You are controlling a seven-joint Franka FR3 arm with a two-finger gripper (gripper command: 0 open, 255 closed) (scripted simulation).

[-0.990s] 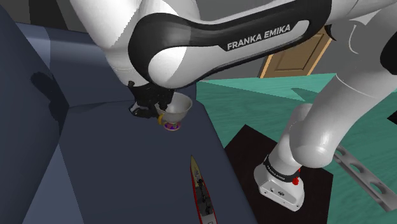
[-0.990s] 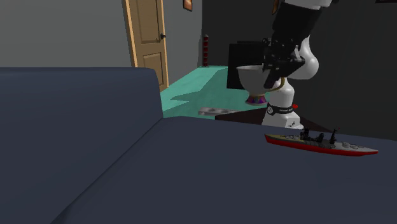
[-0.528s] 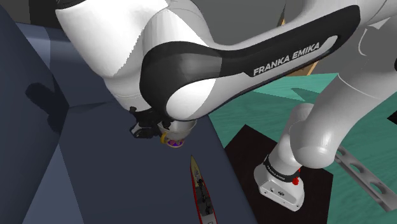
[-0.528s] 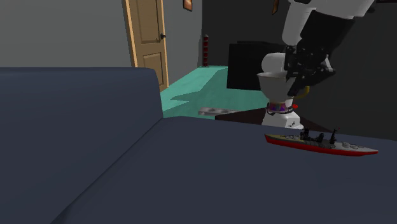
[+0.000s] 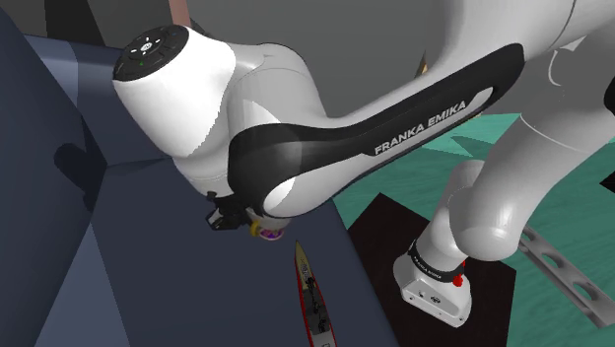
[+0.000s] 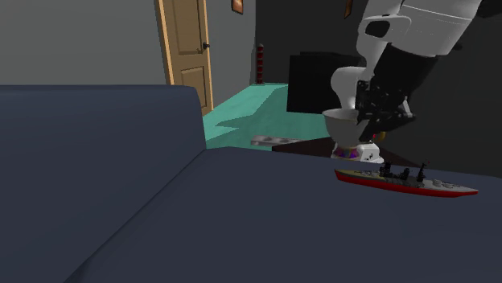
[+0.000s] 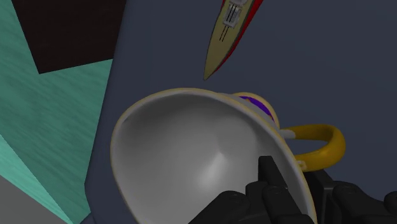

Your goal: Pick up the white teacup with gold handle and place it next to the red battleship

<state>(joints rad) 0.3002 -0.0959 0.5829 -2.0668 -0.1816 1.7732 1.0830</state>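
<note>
Jaws of the black gripper (image 7: 294,181) clamp the rim of the white teacup (image 7: 191,153), just beside its gold handle (image 7: 324,143). The cup hangs upright, low over the dark blue surface (image 6: 241,217), near the pointed bow of the red battleship (image 6: 402,180), at the ship's left end in the second exterior view.

We see the claw (image 6: 378,112) come lower than a second ago, carrying the white teacup (image 6: 342,125) pinched by its rim down with it. The cup's purple foot (image 5: 268,233) now hangs close over the dark blue cushion (image 6: 241,225) beneath the claw, and the bow of the red battleship (image 6: 402,178) lies nearer the claw than before. In the shoulder view the forearm (image 5: 325,148) has swung down over the claw and now covers the cup's bowl, which was open to us earlier.
</note>
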